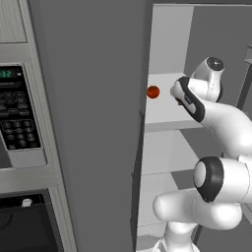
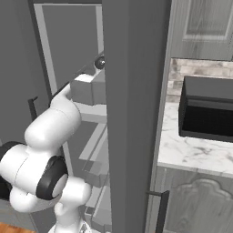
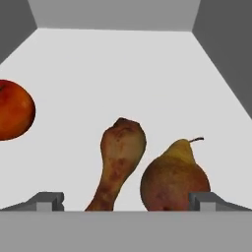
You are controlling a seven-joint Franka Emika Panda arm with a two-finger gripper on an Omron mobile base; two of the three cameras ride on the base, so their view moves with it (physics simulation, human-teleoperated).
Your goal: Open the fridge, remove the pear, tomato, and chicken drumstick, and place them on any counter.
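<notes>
The fridge (image 1: 93,123) stands with a door swung open, and my arm reaches onto its white shelf (image 1: 162,110). A glossy red tomato (image 3: 12,110) (image 1: 153,91) sits on the shelf at the left. In the hand view a brown chicken drumstick (image 3: 120,157) lies at the middle, and a reddish-yellow pear (image 3: 174,179) stands just right of it. My gripper (image 3: 128,202) is open, its fingertips (image 3: 49,201) wide apart. The drumstick and the pear lie just ahead, between the tips, and nothing is held.
A black-panelled oven column with a keypad (image 1: 17,113) stands left of the fridge. Right of the fridge runs the marble counter (image 2: 191,152) with a black box appliance (image 2: 209,109) on it. The door's edge (image 2: 136,113) stands close beside my arm.
</notes>
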